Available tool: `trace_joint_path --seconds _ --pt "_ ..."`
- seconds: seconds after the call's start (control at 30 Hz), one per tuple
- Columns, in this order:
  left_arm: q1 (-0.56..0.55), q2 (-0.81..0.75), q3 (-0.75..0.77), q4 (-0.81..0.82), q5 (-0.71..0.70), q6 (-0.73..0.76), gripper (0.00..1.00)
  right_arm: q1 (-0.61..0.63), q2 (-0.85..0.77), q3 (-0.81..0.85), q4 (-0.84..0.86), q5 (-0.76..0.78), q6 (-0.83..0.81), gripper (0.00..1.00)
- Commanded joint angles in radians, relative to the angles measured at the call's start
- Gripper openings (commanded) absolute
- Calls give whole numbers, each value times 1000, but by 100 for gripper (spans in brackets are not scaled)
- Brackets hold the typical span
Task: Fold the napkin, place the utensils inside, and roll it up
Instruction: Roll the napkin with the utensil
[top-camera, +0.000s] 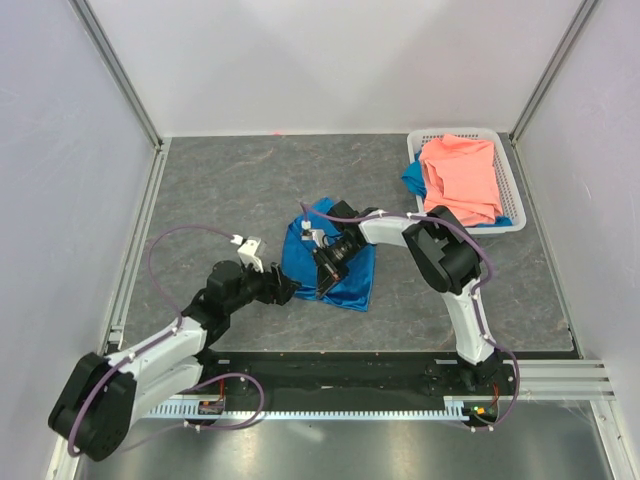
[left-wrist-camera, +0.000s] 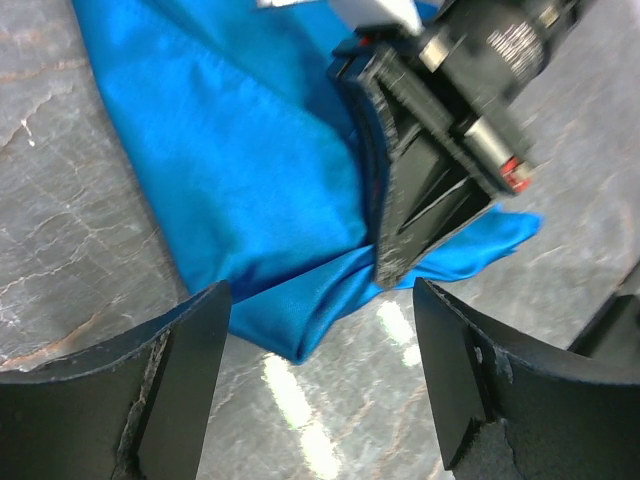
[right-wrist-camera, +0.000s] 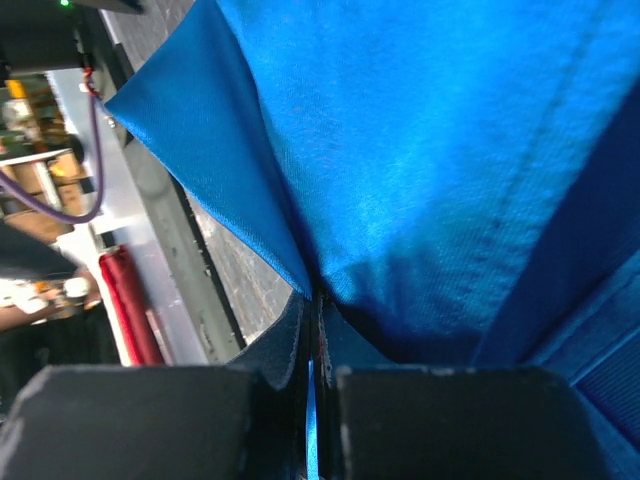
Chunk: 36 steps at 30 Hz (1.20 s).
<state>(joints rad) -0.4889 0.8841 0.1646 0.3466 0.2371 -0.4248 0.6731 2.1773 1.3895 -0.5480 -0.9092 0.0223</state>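
1. The napkin (top-camera: 355, 285) lies bunched on the table (top-camera: 230, 190), directly under the right gripper (right-wrist-camera: 312, 340) and just ahead of the left gripper (left-wrist-camera: 320, 330). Seen from the left gripper, its length runs away forward and slants off to the left.
2. The right gripper is clenched on a pinch of the cloth's edge. The fabric lies low around its tips in shallow folds.
3. The left gripper is spread wide and holds nothing. The napkin's nearest corner points into the gap between its fingers, just in front, and I see no contact.
4. The right arm is already on the cloth and the left is nearer that free corner. I'd judge a short reach forward would take it.
5. No utensil shows. I cannot tell whether it lies under the folds.
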Motion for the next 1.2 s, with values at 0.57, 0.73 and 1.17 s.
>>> trace_joint_path --seconds 0.57,0.73,1.17 --pt "-60 237 133 34 -12 130 79 -64 148 75 -113 -13 -59 0" --pt "-63 256 145 20 -24 130 74 -69 170 89 -116 -22 -53 0" --pt "-66 315 187 -31 -38 124 60 -89 200 97 -118 -57 -38 0"
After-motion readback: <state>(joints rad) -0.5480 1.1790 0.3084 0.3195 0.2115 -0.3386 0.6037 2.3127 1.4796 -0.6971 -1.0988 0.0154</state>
